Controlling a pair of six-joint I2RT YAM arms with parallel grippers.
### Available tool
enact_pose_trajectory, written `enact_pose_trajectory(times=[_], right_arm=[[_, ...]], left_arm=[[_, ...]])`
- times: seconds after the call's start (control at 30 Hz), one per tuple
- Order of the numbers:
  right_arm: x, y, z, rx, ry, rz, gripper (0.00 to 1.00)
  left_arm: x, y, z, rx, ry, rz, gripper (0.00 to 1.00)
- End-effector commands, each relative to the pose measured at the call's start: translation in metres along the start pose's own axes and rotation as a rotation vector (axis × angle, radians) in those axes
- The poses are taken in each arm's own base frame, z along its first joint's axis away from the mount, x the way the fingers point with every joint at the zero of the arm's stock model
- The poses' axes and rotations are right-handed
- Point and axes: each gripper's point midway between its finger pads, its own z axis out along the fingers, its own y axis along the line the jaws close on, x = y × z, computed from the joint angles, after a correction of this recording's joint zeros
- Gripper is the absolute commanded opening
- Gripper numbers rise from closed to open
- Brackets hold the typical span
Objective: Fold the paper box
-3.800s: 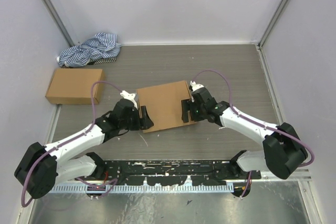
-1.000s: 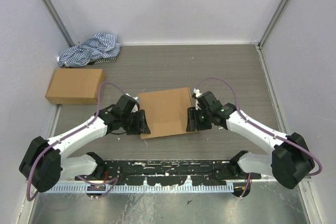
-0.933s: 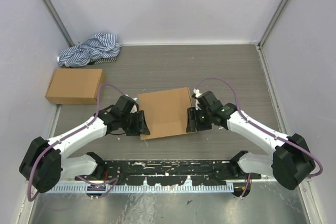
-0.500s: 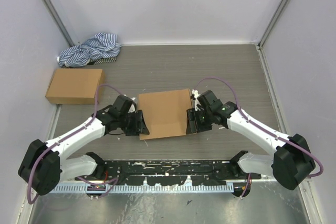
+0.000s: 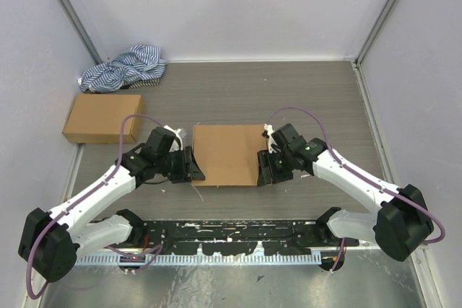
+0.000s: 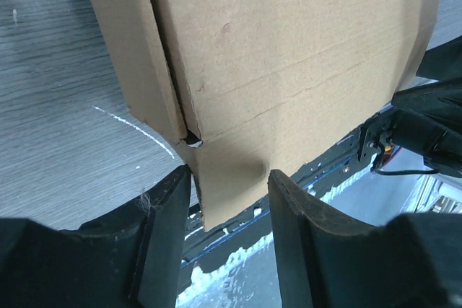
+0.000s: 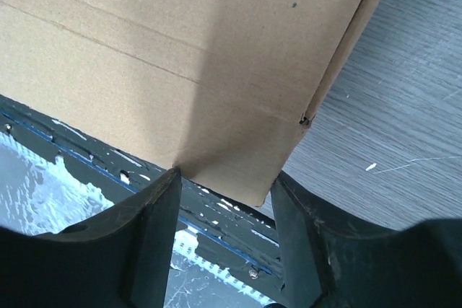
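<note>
The paper box (image 5: 227,153) is a flat, closed brown cardboard shape lying square to the table's front edge, between the two arms. My left gripper (image 5: 191,166) is at its near left corner and my right gripper (image 5: 263,167) at its near right corner. In the left wrist view a cardboard tab of the paper box (image 6: 289,55) fills the gap of the left gripper (image 6: 229,174) and touches both fingers. In the right wrist view the paper box (image 7: 180,48) likewise spans the right gripper (image 7: 225,177) from finger to finger.
A ready-made brown cardboard box (image 5: 101,117) sits at the left wall. A blue-white striped cloth (image 5: 123,68) is bunched in the back left corner. The black mounting rail (image 5: 231,236) runs along the near edge, and walls close in the left, right and back.
The box has turned from a slight tilt to square with the table's front edge. Both grippers stayed on its ends, and the left arm swung a little to the left.
</note>
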Motion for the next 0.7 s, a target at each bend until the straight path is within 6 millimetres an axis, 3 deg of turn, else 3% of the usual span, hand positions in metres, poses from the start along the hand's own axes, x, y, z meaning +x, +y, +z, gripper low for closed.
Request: enact_pose_trajectory(times=[0.0,0.27,0.67], right_arm=[[-0.032,0.038,-0.022,-0.140,-0.114,-0.066,0.57],[-0.034,0.048,-0.029,-0.180,-0.108,-0.069,0.58],[-0.034,0.051,-0.039,-0.178,-0.096,-0.087,0.59]], left_arm=[[-0.007,-0.034,-0.016,0.123,-0.009,0.019,0.53],[-0.003,-0.029,-0.015,0.118,0.012,0.014,0.54],[0.005,-0.037,-0.034,0.159,0.030,0.032,0.58]])
